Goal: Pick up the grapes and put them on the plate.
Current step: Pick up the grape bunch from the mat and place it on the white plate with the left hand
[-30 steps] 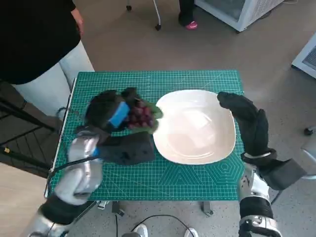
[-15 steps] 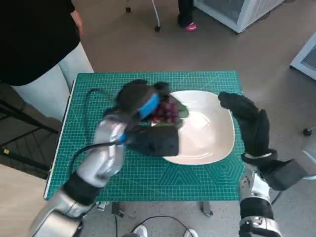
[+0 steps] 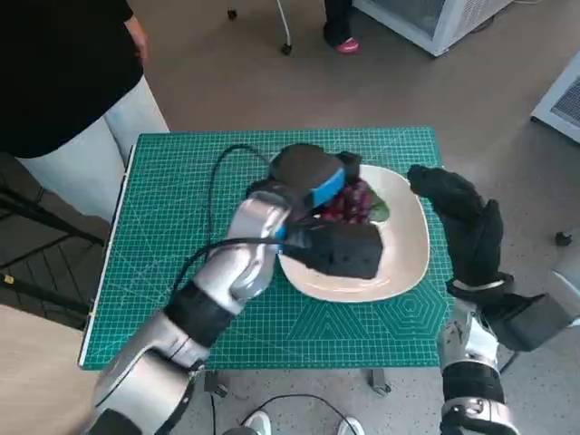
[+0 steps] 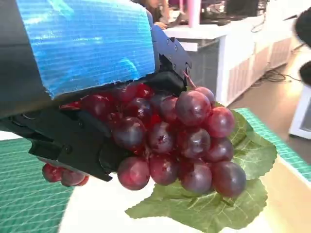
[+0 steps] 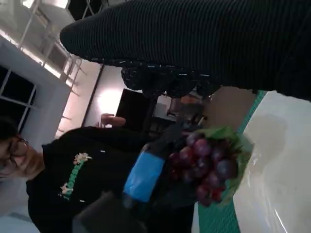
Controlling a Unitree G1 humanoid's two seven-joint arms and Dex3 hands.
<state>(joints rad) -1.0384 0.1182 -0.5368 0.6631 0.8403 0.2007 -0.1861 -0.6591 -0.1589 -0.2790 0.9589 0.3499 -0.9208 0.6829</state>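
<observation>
Left hand (image 3: pixel 313 181) grips the grapes (image 3: pixel 352 201), a red bunch with green leaves, over the white plate (image 3: pixel 408 263) toward its 11 o'clock edge. Right hand (image 3: pixel 462 222), fingers loosely extended and holding nothing, hovers at the plate's 3 o'clock rim above the green surface (image 3: pixel 172 236).

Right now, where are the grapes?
In the head view, the grapes are held in the left hand, over the far side of the white plate, near the middle of the green mat.
</observation>
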